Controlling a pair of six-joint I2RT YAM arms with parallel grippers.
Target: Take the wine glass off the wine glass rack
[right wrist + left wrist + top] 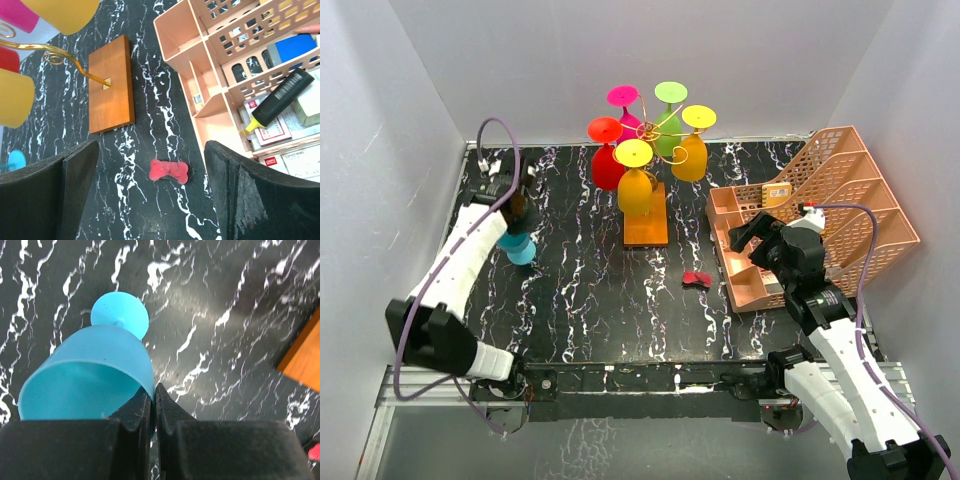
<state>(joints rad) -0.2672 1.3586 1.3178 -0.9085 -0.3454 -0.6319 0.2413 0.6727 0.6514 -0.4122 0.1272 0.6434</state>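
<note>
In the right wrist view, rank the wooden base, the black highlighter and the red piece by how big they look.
Largest: wooden base.
Then black highlighter.
Smallest: red piece.
The highlighter may sit nearer the camera.

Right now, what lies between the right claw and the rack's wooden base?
Only a small red bow-shaped piece on the marbled tabletop, nearer the wooden base than the open right claw; right wrist view shows it.

Bright even overhead light, soft shadows; glare sheen on tabletop (225,315); left claw (154,390) near lens, blurred.
</note>
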